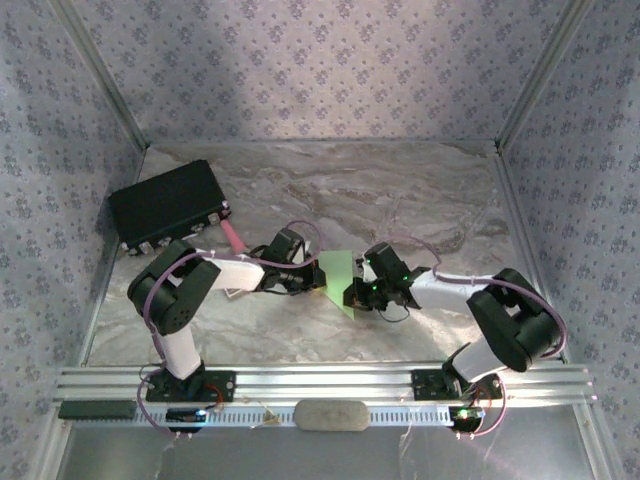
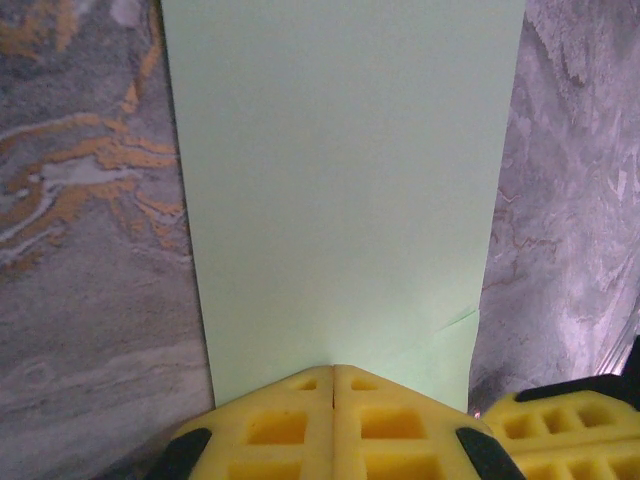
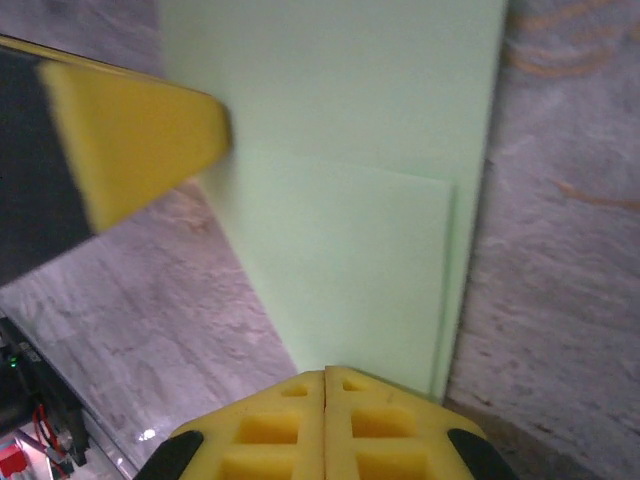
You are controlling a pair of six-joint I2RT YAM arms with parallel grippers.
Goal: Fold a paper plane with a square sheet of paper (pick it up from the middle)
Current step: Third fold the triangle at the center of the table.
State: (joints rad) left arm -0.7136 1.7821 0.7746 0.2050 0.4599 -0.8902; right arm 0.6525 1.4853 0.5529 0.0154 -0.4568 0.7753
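Patterned wallpaper walls (image 1: 320,70) close in a marbled table (image 1: 400,200), and from above the work sits at its middle: the square sheet of paper (image 1: 338,274), now a smaller pale-green folded shape, lies flat between the two arms, well apart from the big black box (image 1: 168,203) and the pink cylinder (image 1: 233,236) at the left. The left gripper (image 1: 312,277) meets the sheet's left side and the right gripper (image 1: 356,293) its right, probably so each end is pinned while a crease is set. In the left wrist view the left gripper (image 2: 333,372) has its yellow fingers clenched flush together with nothing between them, the tips at the near edge of the paper (image 2: 340,180), which spreads flat on the marble; that looks like pressing down, not grasping, though contact itself cannot be confirmed. A folded layer shows at the lower right, just beside the other arm's yellow finger (image 2: 560,430). In the right wrist view the right gripper (image 3: 325,377) is likewise clenched on nothing at the sheet's (image 3: 350,120) near edge, where a doubled flap with a sharp corner shows; the left arm's finger (image 3: 130,140), blurred, reaches the sheet's edge. A pointed dart-like shape exists already, so the folding seems well along.
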